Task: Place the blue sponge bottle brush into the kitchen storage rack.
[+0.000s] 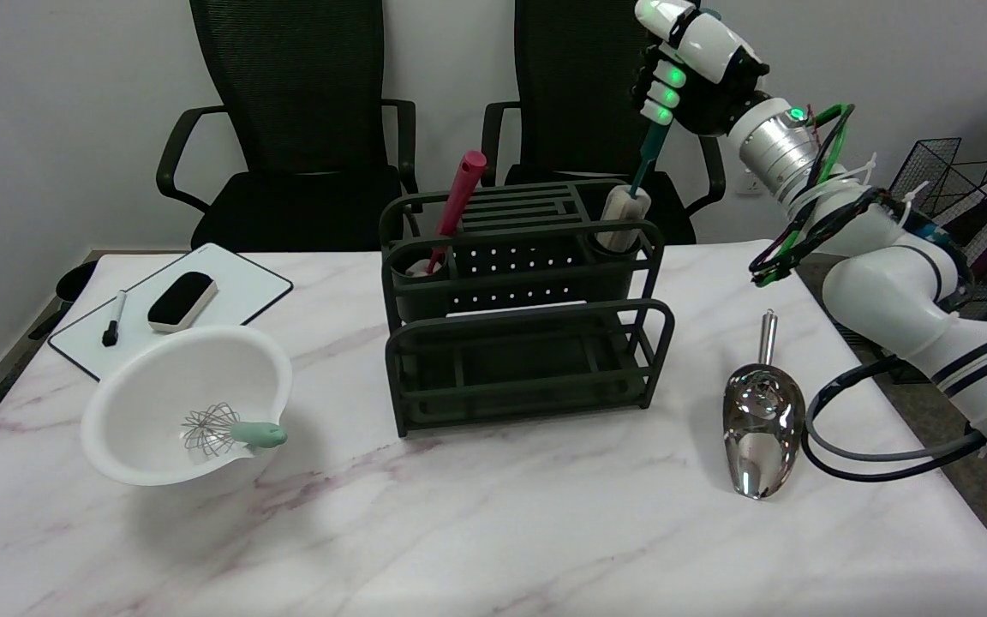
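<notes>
The bottle brush (626, 212) has a teal-blue handle and a pale sponge head. My right hand (686, 73) grips the top of its handle above the rack's right end. The sponge head dips into the round cup (614, 245) at the right end of the dark green storage rack (521, 304), and the handle leans up to the right. The rack stands in the middle of the marble table (476, 506).
A pink utensil (457, 206) stands in the rack's left cup. A steel scoop (762, 420) lies right of the rack. A white bowl (168, 377) with a whisk (228, 430) sits at the left, behind it a whiteboard (241, 287) with eraser and marker. Two black chairs stand behind the table.
</notes>
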Controlling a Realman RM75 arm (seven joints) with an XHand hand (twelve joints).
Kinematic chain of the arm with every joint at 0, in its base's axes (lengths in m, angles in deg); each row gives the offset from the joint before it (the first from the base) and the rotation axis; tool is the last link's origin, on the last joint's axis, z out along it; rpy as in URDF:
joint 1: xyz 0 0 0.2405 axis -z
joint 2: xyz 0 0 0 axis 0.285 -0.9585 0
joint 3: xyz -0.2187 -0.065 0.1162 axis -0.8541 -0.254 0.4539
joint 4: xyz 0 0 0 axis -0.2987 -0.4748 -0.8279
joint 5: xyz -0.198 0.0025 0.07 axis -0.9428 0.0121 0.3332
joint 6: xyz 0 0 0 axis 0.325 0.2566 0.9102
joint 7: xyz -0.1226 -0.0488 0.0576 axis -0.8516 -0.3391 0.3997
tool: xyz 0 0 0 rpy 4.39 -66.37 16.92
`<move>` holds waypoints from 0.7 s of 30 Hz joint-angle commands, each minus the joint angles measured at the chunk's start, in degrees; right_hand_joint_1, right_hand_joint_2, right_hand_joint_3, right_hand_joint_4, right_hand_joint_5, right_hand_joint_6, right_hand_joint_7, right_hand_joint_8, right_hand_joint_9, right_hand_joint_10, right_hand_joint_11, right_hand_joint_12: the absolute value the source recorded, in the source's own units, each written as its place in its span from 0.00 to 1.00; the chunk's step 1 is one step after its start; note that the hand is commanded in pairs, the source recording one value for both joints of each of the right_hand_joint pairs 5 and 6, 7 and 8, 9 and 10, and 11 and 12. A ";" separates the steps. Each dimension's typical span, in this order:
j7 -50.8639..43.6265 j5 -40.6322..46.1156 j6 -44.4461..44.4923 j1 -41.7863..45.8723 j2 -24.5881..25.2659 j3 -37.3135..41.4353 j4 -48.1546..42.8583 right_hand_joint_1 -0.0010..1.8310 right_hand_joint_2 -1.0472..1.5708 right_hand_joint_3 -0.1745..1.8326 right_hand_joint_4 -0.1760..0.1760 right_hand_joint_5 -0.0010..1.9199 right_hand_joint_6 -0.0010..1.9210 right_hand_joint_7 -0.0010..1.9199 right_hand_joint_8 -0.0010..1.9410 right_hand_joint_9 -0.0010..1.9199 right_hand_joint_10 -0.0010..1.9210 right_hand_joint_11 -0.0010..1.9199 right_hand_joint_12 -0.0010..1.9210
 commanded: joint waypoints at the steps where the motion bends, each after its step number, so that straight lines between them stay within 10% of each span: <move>1: 0.04 1.06 2.56 -3.66 0.50 -5.94 5.26 0.55 1.00 0.28 0.50 1.00 1.00 1.00 0.99 1.00 1.00 1.00 1.00; 21: 0.04 1.39 3.92 -5.32 0.68 -7.91 7.28 0.55 1.00 0.28 0.50 1.00 1.00 1.00 0.99 1.00 1.00 1.00 1.00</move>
